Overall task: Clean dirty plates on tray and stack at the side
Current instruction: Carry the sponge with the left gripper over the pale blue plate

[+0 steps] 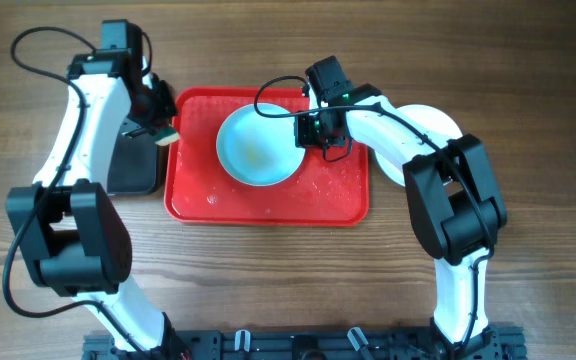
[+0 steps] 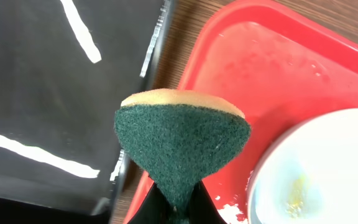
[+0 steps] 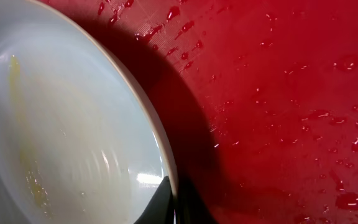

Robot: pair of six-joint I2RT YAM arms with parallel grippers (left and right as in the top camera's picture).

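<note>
A pale plate (image 1: pixel 256 147) with yellow smears lies on the red tray (image 1: pixel 268 205). My right gripper (image 1: pixel 315 133) is shut on the plate's right rim; in the right wrist view the rim (image 3: pixel 160 155) passes between the fingers (image 3: pixel 174 208) over the wet tray (image 3: pixel 278 112). My left gripper (image 1: pixel 165 136) is shut on a green and yellow sponge (image 2: pixel 182 140) and holds it over the tray's left edge (image 2: pixel 185 62). The dirty plate (image 2: pixel 319 174) shows at the lower right in the left wrist view. Another plate (image 1: pixel 436 125) lies on the table right of the tray, partly under the right arm.
A flat black tray lies left of the red tray; it fills the left part of the left wrist view (image 2: pixel 55 93). Water drops and white foam specks (image 1: pixel 213 198) lie on the red tray's floor.
</note>
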